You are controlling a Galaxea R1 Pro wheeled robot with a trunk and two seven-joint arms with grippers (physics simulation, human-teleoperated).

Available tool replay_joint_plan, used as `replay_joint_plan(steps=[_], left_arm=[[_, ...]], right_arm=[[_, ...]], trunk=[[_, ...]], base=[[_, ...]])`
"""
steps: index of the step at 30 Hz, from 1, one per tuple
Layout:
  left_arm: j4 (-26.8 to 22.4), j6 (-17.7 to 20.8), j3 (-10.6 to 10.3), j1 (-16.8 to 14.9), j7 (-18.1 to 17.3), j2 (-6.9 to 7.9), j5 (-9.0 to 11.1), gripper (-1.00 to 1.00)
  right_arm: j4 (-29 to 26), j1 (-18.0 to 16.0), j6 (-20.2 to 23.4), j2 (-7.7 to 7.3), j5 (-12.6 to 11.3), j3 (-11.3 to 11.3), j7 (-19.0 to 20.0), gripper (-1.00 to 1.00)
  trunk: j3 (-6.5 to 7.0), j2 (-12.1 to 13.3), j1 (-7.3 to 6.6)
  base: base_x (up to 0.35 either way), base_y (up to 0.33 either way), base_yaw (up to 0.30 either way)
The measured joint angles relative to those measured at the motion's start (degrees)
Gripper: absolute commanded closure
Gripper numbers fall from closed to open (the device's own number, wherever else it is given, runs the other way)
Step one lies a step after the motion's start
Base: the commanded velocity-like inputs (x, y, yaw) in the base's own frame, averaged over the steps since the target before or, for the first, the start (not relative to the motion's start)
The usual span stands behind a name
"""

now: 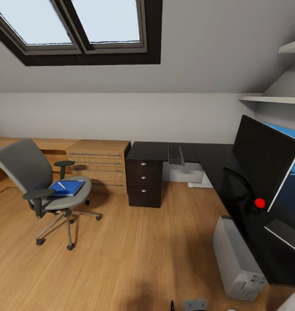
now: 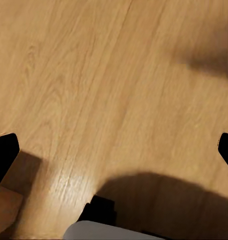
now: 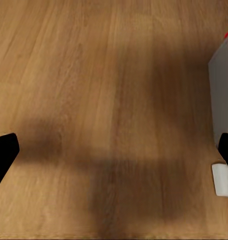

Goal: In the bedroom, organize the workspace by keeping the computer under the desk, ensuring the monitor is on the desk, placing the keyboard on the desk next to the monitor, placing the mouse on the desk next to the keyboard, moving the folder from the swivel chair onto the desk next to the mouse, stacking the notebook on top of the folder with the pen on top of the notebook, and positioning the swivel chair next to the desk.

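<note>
Swivel chair (image 1: 39,185) at left on wood floor (image 1: 134,250); folder (image 1: 66,188) on its seat, pen (image 1: 61,185) on top. Keyboard (image 1: 176,155) on desk (image 1: 207,157). Monitor (image 1: 264,162) at right, computer (image 1: 238,259) below. Left gripper (image 2: 114,150) and right gripper (image 3: 114,150): fingers spread, holding nothing, over floor.

The blue folder (image 1: 68,188) lies on the swivel chair (image 1: 37,181) with the pen (image 1: 61,185) on it. The keyboard (image 1: 176,155) and monitor (image 1: 261,162) sit on the desk (image 1: 207,157); the computer (image 1: 238,261) stands below.

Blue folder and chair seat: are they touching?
Touching. The head view shows the folder lying flat on the chair seat, no gap beneath.
</note>
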Motion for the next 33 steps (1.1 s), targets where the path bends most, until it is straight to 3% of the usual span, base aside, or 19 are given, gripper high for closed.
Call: replay_joint_plan(steps=[9,21,33], left_arm=[[0.01,0.00,-0.01,0.01,-0.01,0.00,0.04,-1.00],[0.01,0.00,0.01,-0.01,-0.01,0.00,0.06,-1.00],[0.01,0.00,0.06,0.00,-0.01,0.00,0.07,-1.00]], right_arm=[[-0.01,0.00,0.00,0.00,0.00,-0.02,-0.01,-1.00],[-0.01,0.00,0.00,0.00,0.00,-0.03,-0.02,-1.00],[0.00,0.00,0.00,0.01,0.00,0.06,-0.01,-1.00]], trunk=[[0.00,0.00,-0.01],[0.00,0.00,-0.01],[0.00,0.00,-0.01]], base=[[-0.271,-0.231,-0.030],[-0.260,-0.252,-0.186],[-0.244,-0.261,-0.018]])
